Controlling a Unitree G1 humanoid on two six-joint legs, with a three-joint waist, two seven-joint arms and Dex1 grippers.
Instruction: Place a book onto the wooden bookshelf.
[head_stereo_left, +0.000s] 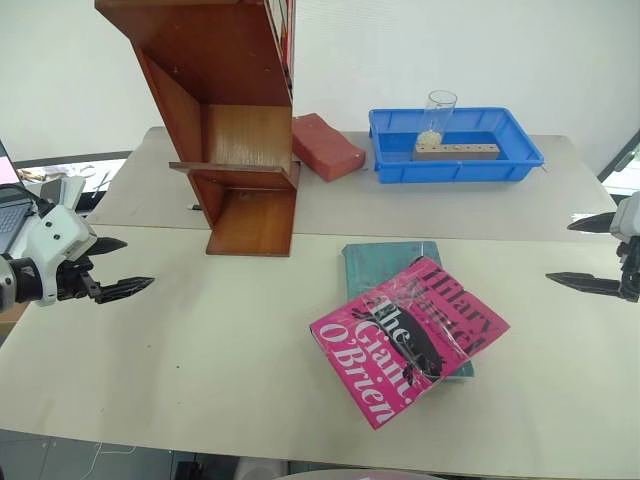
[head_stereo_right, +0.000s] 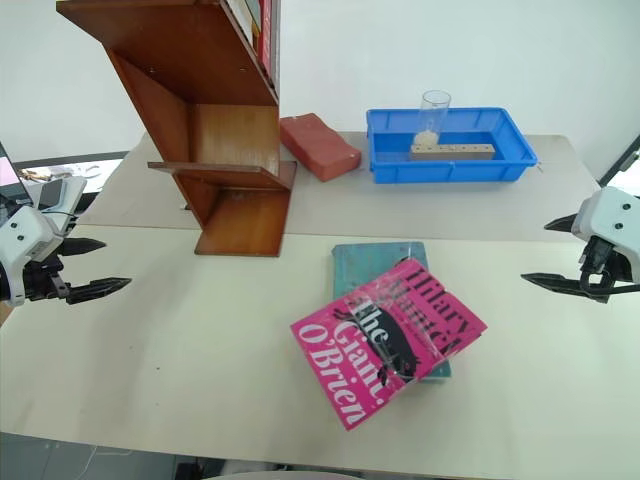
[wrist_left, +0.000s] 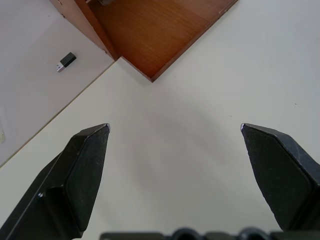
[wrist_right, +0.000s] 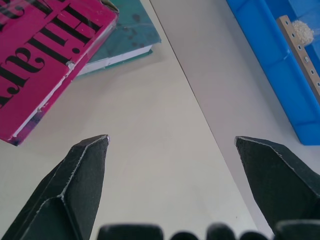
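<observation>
lying askew on the worktop (head_stereo_left: 200, 370), the pink book (head_stereo_left: 408, 338) rests partly on top of a teal-green book (head_stereo_left: 385, 258), with both grippers spread wide and empty at the sides.

the left gripper (head_stereo_left: 118, 266) hovers at the left edge of the worktop with its fingers well apart, pointing inward; the right gripper (head_stereo_right: 555, 253) does the same at the right edge, jaws apart, nothing between them. the wooden bookshelf (head_stereo_left: 235, 110) stands behind on the left, a few books on an upper shelf. just beside its foot lies a reddish brick-shaped block (head_stereo_left: 326, 146), and further right a blue plastic tray (head_stereo_left: 520, 157) holds a clear glass (head_stereo_left: 436, 117) and a wooden strip with holes (head_stereo_left: 456, 151).
</observation>
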